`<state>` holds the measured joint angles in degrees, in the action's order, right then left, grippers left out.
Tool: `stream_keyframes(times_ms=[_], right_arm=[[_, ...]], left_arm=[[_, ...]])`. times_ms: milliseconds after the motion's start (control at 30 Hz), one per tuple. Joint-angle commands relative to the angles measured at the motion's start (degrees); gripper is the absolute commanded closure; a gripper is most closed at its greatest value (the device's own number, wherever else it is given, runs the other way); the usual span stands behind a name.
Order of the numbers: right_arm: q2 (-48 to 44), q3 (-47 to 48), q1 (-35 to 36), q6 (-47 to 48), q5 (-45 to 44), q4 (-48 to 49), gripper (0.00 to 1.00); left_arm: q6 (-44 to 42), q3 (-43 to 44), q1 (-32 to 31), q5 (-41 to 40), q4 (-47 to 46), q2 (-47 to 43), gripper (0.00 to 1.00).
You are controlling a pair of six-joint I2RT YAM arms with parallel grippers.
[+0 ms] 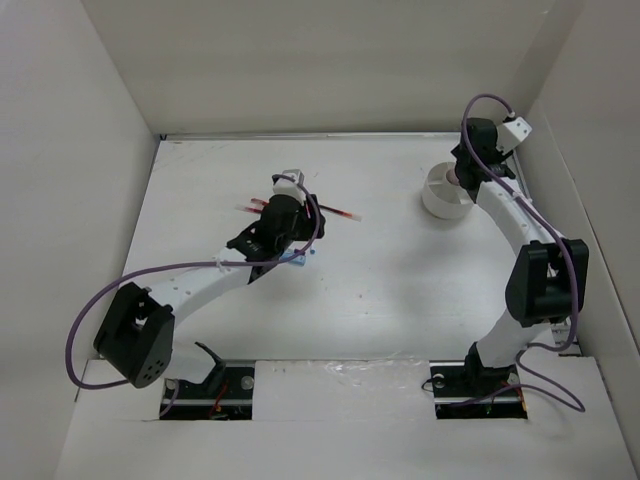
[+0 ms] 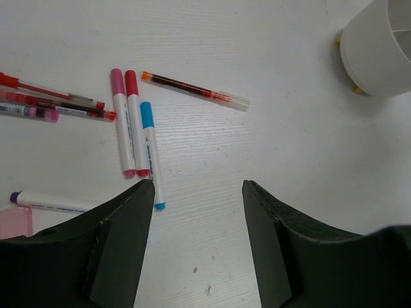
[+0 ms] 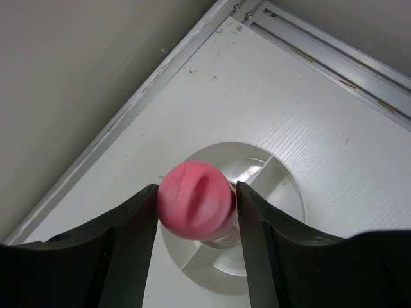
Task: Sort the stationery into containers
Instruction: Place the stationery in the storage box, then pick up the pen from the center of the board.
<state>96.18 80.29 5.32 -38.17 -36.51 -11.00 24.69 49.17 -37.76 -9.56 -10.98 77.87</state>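
At two o'clock on the table [image 1: 400, 290], the right gripper [image 3: 196, 196] clamps a pink-capped marker [image 3: 192, 208] upright above the divided white tub [image 3: 290, 192]; releasing it into a compartment seems next. At ten o'clock, the left gripper [image 2: 198, 192] hangs with its jaws apart and empty over loose markers [image 2: 135, 128] and red pens [image 2: 58, 102].

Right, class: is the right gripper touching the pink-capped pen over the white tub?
Touching. The right wrist view shows the pink-capped pen pinched between both fingers of the right gripper, no gap either side, above the white tub.

Pens [image 2: 58, 106] & markers [image 2: 135, 122] L of tub [image 2: 372, 64]; well apart.
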Motion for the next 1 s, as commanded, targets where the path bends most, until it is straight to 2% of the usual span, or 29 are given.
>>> stream_keyframes(times_ms=[0, 67, 100, 200, 367, 433, 500, 567, 633, 667, 700, 767, 833, 967], right_arm=[[0.0, -0.5, 1.1, -0.4, -2.4, 2.9, 0.43], [-0.6, -0.5, 1.1, -0.4, -1.8, 2.9, 0.35], [-1.1, -0.5, 1.7, -0.9, -1.1, 2.9, 0.28], [-3.6, -1.0, 3.0, -1.5, -1.1, 2.3, 0.17], [-8.2, -1.8, 5.7, -2.5, 0.2, 0.4, 0.1], [-11.8, -4.3, 7.7, -2.5, 0.2, 0.4, 0.1], [-14.3, -6.4, 9.5, -3.2, 0.2, 1.0, 0.14], [-17.9, -10.1, 10.7, -4.5, 2.0, 2.1, 0.31], [-20.0, -13.8, 12.3, -4.5, 4.8, 2.9, 0.6], [-21.5, -15.0, 12.3, -5.4, 5.3, 2.9, 0.83], [-22.1, -16.0, 13.0, -6.2, 6.2, 2.9, 0.9], [-23.5, -18.8, 13.6, -6.2, 8.8, 2.9, 0.98], [-24.7, -20.7, 14.1, -7.0, 9.6, 2.9, 0.98], [-27.9, -24.5, 15.3, -7.7, 12.0, 2.9, 0.87]], left_arm=[[1.5, 2.3, 0.1, -5.4, 1.1, -0.2, 0.46], [1.5, 2.9, 0.1, -6.7, 1.8, -0.2, 0.46], [2.1, 3.0, 0.1, -7.8, 2.6, 0.4, 0.48], [2.1, 3.5, 0.1, -8.7, 3.2, 0.4, 0.48], [2.6, 4.8, 0.1, -12.4, 5.3, 3.6, 0.5], [2.6, 5.5, 0.1, -12.4, 5.3, 4.9, 0.58], [2.6, 8.0, 0.1, -10.9, 6.0, 7.8, 0.62], [3.2, 9.5, 0.1, -9.9, 6.0, 10.0, 0.64], [4.5, 12.5, 0.1, -8.6, 7.4, 13.5, 0.64], [5.0, 13.7, 0.1, -8.5, 8.0, 14.8, 0.64], [6.4, 14.9, 0.1, -8.5, 9.6, 16.0, 0.64], [8.1, 18.1, 0.1, -9.2, 9.6, 19.3, 0.64], [10.6, 21.8, 0.1, -10.4, 11.2, 21.5, 0.61], [16.2, 30.0, 0.1, -12.3, 16.9, 29.4, 0.58]])
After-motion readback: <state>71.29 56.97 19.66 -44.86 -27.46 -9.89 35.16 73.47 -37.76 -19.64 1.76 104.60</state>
